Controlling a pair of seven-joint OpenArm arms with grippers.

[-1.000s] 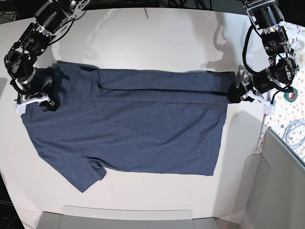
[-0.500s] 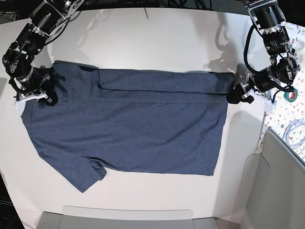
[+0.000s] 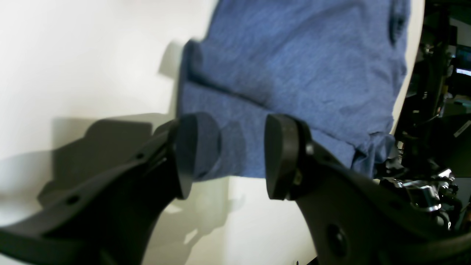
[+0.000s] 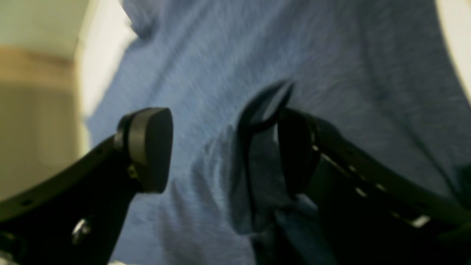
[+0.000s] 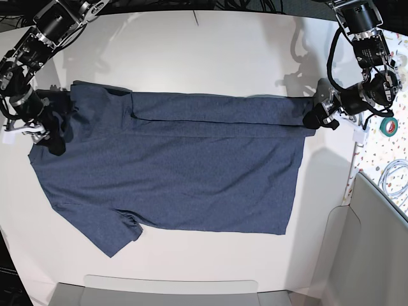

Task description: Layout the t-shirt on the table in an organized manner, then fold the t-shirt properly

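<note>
The shirt point(image 5: 191, 172) is lying wide across the mid table point(image 5: 204, 38), its long side running L to R, w/ a point of cloth point(image 5: 111, 239) sticking out at near left & small folds sitting by it. A band of cloth point(image 5: 217, 108) is running along the far side, smooth from mid to right; the far-left part point(image 5: 99, 111) is looking bunched & doubled. The L grip point(image 3: 224, 158) is hovering at the shirt's far-right corner, jaws standing apart, nothing clamped, w/ shirt cloth showing btwn & beyond the tips. The R grip point(image 4: 224, 152) is hanging over the far-left part, jaws also apart; a raised fold point(image 4: 254, 147) is standing up btwn them, not pinched. Can't tell if either grip's tips are touching cloth. The L grip is casting a shadow on the table at right. At the scene's right edge, a speckled surface point(image 5: 398, 48) is showing, w/ a green-rimmed ring point(image 5: 389, 126) & a pale cable coil point(image 5: 396, 180) lying on it. A gray panel point(image 5: 376, 245) is filling the near-right corner.
</note>
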